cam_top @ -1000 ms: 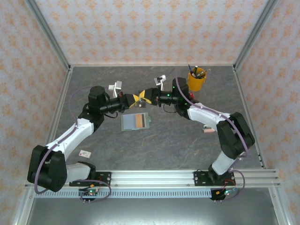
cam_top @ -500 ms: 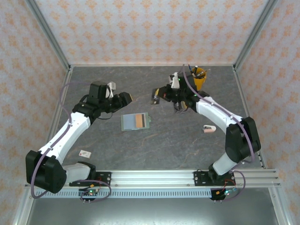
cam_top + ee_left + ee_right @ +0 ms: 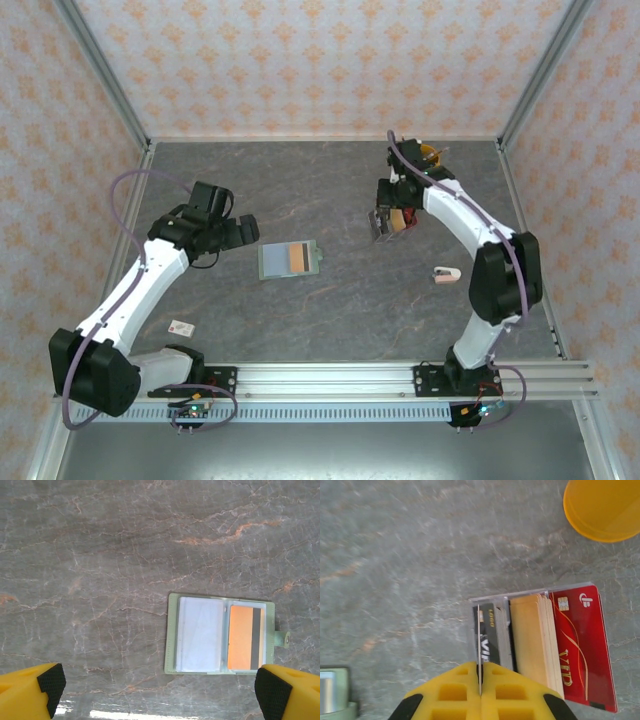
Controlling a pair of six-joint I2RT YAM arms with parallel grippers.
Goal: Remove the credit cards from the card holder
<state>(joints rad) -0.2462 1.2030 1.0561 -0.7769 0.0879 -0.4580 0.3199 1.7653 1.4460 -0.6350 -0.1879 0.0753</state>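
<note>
The right gripper [image 3: 480, 679] has pulled away to the clear rack [image 3: 520, 594], pinching a thin card [image 3: 479, 630] to slot in, while the left gripper [image 3: 160, 684], now wide open and empty, should next grab the orange card [image 3: 240, 637] in the card holder [image 3: 170, 635] below it.

One pale mint-green bifold card holder [image 3: 171, 630] lies open on the grey marbled surface [image 3: 100, 555]. It shows two clear pockets, with one orange credit card with a dark stripe [image 3: 240, 637] in them. One more thin card [image 3: 479, 630], seen edge-on, sits between the fingers of the right pincer [image 3: 480, 682]. One clear plastic rack [image 3: 492, 600] carries one red card [image 3: 580, 640], one black card [image 3: 490, 640] and one stack of tan cards [image 3: 532, 640], packed too tightly to count. There is also one yellow cup [image 3: 600, 505], one small white card with a red mark [image 3: 181, 327] and one small pink-and-white object [image 3: 445, 274].
</note>
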